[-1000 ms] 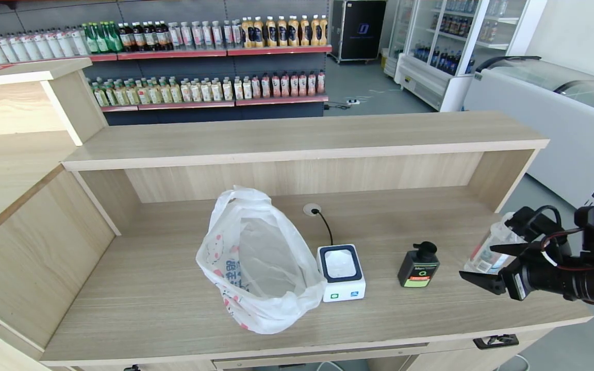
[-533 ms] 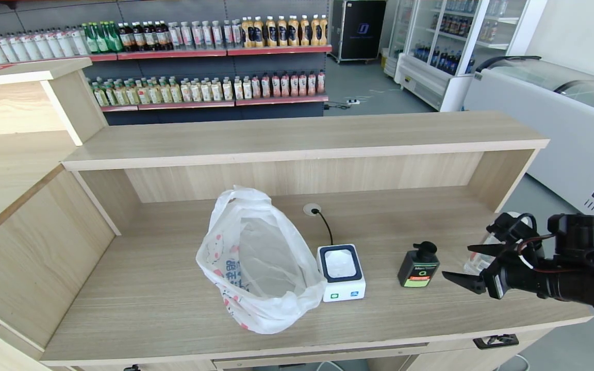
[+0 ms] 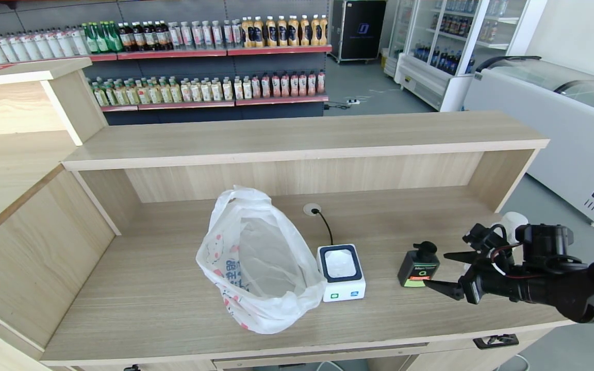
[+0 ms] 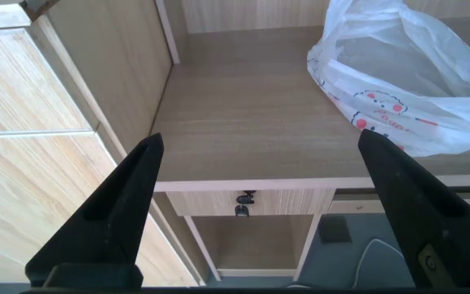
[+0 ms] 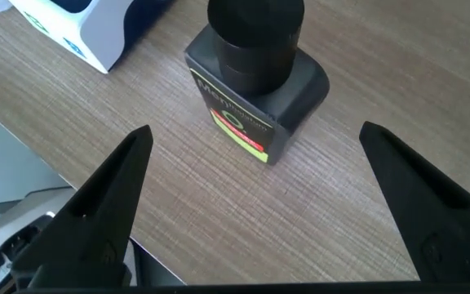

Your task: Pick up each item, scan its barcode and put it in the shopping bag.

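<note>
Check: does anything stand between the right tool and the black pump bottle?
Nothing visible does. The open right tool faces the black pump bottle, with just bare counter between them.

Wooden counter (image 3: 302,139) near; stocked shelves (image 3: 199,51) far left; fridges (image 3: 457,41), freezer (image 3: 560,129) far right; grey floor (image 3: 369,87).

Head camera overlooks the pale wooden surface (image 3: 173,288); left wrist camera shares the white plastic bag (image 4: 406,73), right wrist camera, close, the black pump bottle (image 5: 259,106).
</note>
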### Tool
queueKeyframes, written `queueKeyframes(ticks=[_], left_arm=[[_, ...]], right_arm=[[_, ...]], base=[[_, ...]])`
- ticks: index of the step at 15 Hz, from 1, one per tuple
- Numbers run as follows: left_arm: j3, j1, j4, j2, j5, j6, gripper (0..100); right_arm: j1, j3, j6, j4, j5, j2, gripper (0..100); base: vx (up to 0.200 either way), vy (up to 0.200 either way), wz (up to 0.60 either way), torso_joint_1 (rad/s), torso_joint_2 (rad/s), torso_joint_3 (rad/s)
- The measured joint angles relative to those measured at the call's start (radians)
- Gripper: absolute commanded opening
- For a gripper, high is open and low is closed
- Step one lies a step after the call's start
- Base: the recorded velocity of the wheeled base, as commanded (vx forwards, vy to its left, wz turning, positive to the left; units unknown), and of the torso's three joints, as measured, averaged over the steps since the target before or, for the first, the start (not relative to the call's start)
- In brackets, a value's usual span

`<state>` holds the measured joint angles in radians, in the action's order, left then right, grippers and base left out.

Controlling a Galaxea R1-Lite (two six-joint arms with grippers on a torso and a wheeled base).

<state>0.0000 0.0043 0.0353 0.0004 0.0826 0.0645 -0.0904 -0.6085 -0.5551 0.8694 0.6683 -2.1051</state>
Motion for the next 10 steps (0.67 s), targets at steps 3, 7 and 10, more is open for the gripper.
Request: queueKeyframes(ticks=[3,7,10], left_arm=[[0.000,0.000,0.000,0.000,0.000,0.000,100],[0.000,0.000,0.000,0.000,0.000,0.000,100],[0.000,0.000,0.000,0.000,0.000,0.000,100]], right_arm=[[0.026,-0.049,0.005,0.000,0.001,-0.049,100],[0.092,-0.095,0.008,0.035,0.001,-0.113,100],[0.134,-0.132,0.026,0.051,0.001,-0.155,100]], base=[[0.000,0.000,0.00,0.000,0.00,0.000],[0.000,0.000,0.00,0.000,0.00,0.000],[0.000,0.000,0.00,0.000,0.00,0.000]])
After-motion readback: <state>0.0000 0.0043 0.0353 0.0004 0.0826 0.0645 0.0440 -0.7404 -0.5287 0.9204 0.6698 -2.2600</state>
